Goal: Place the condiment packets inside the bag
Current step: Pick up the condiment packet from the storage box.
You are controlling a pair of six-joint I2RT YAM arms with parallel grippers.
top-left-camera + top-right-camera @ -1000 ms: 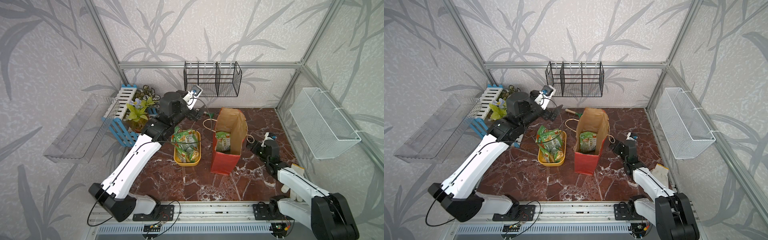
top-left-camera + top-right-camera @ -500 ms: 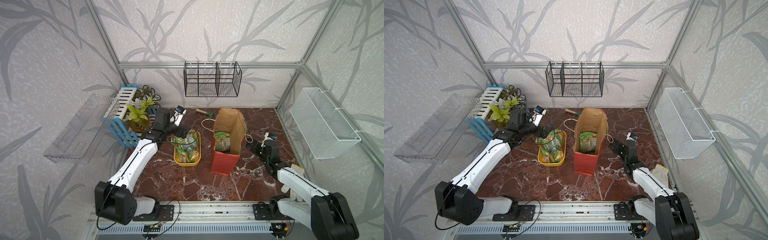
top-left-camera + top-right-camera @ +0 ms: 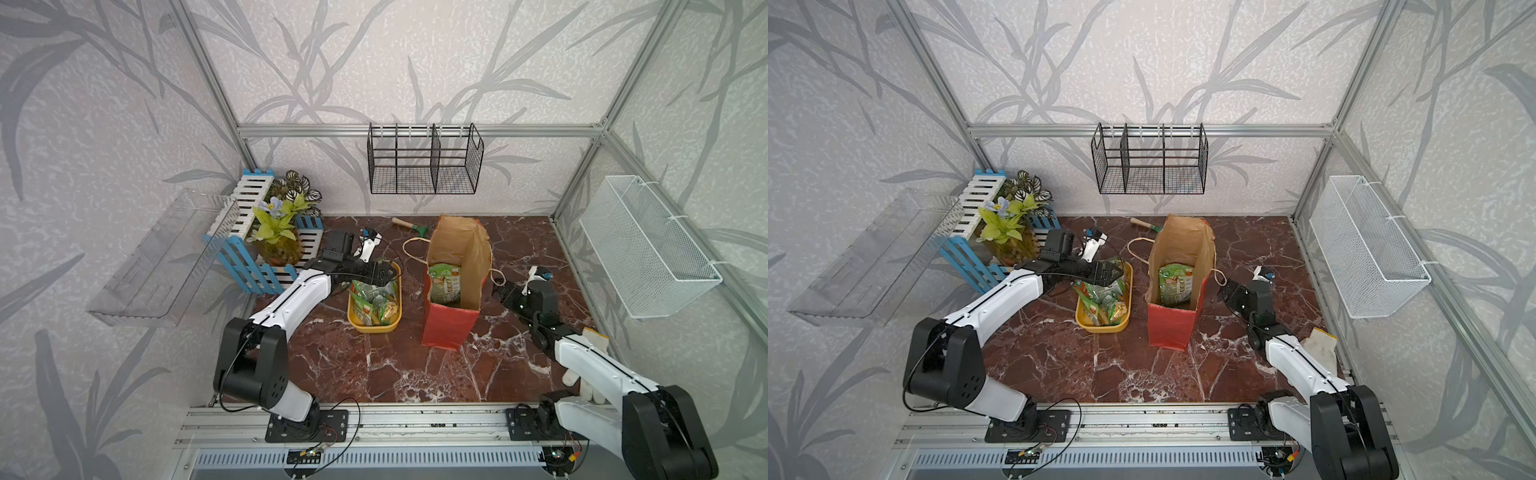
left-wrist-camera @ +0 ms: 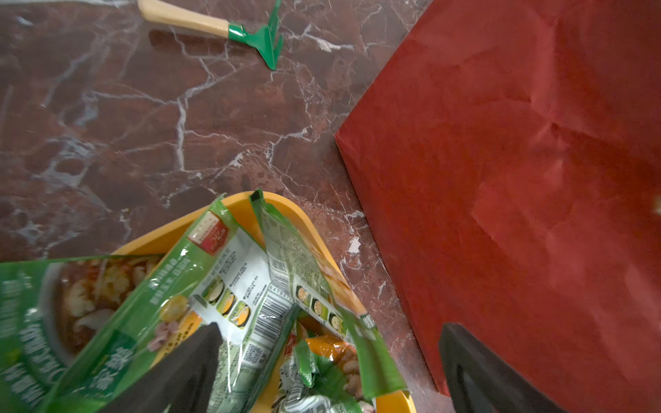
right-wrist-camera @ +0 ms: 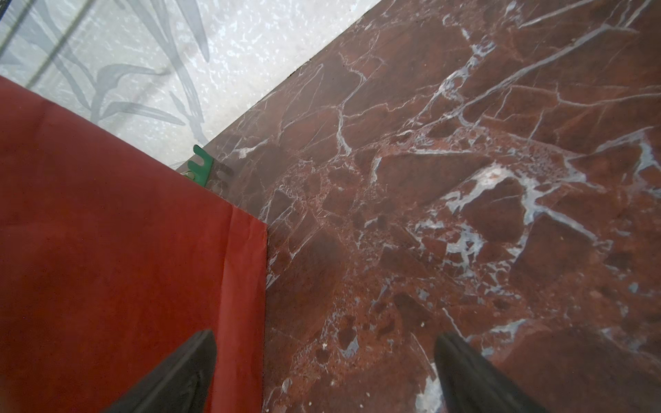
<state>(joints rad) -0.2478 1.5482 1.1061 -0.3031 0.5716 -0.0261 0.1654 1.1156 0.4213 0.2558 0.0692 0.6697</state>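
The bag (image 3: 446, 328) stands upright and open on the marble table (image 3: 374, 374), red outside and brown inside. Both top views show one green packet (image 3: 444, 282) standing up in it. Just beside it, toward the robot's left, sits the yellow tray (image 3: 374, 329) holding the other condiment packets (image 3: 374, 299), a loose heap of green and orange pouches (a few stick up past the rim). The left gripper (image 3: 384, 274) hangs over the far end of that heap with its jaws spread wide and nothing between them. In the left wrist view one finger (image 4: 193, 361) overlaps a green pouch, though whether it touches is hard to tell. The right gripper (image 3: 502, 294) sits low on the other side of the bag, close to its wall, jaws also wide apart and empty. Its wrist view shows the bag's red side by one finger and bare marble by the other. A small green rake (image 3: 409, 226) with a wooden handle lies near the back wall, behind the bag.
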